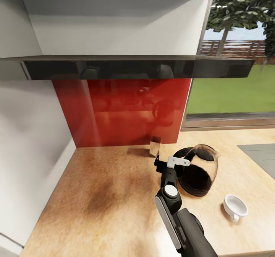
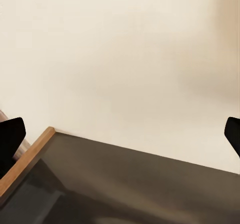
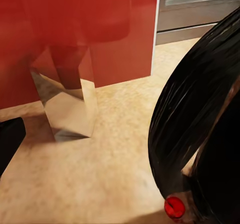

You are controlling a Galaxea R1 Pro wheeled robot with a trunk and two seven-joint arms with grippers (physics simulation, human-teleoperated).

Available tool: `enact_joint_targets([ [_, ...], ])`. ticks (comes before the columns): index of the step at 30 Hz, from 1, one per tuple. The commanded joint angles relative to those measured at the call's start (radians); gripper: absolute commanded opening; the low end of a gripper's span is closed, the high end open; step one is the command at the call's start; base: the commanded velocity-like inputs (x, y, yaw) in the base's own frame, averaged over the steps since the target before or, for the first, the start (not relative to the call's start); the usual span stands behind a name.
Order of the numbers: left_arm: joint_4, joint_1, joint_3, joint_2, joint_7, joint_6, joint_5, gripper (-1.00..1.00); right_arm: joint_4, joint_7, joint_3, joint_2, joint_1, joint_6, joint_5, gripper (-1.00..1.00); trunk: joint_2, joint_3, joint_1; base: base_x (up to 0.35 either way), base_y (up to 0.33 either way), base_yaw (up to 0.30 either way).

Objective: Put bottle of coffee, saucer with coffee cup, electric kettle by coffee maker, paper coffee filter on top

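A: Item one, largest first: what is the head view listing?

B: The kitchen countertop (image 1: 114,180) is spreading beige below a red backsplash (image 1: 122,111) and a dark hood (image 1: 130,67). The electric kettle (image 1: 198,169) is standing on it, right of centre, glass body and black base.

A: And the arm?

B: The right gripper (image 1: 162,161) is sitting just beside the kettle's handle side. The right wrist view is showing what the head view is not: the kettle's black loop handle (image 3: 195,129) close up with a red button (image 3: 174,207), one dark fingertip (image 3: 10,139) at the frame edge, fingers apart, clamped on nothing.

A: Smaller items?

B: A mirrored block (image 1: 155,146) is standing against the backsplash. The coffee cup (image 1: 235,206) is resting on the countertop, well apart from the kettle.

A: Left gripper?

B: The left gripper (image 2: 120,134) is hanging spread wide over a dark wood-edged surface (image 2: 125,184).
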State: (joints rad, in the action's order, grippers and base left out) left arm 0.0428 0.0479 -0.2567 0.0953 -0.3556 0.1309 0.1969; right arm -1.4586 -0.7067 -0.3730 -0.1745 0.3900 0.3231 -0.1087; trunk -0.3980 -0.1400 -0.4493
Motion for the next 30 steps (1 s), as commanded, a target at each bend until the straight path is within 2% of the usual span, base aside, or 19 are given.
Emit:
enact_joint_targets([
  [1, 0.001, 0.001, -0.009, 0.0, -0.002, 0.003, 0.008, 1.0, -0.001, -0.007, -0.001, 0.0, 0.001, 0.005, -0.005, 1.0, -0.002, -0.002, -0.001, 0.032, 0.0, 0.0],
  [30, 0.002, 0.001, -0.008, 0.0, -0.002, 0.003, 0.008, 1.0, -0.001, -0.007, -0.002, 0.0, 0.001, 0.004, -0.005, 1.0, -0.002, -0.002, -0.001, 0.002, 0.0, 0.0],
])
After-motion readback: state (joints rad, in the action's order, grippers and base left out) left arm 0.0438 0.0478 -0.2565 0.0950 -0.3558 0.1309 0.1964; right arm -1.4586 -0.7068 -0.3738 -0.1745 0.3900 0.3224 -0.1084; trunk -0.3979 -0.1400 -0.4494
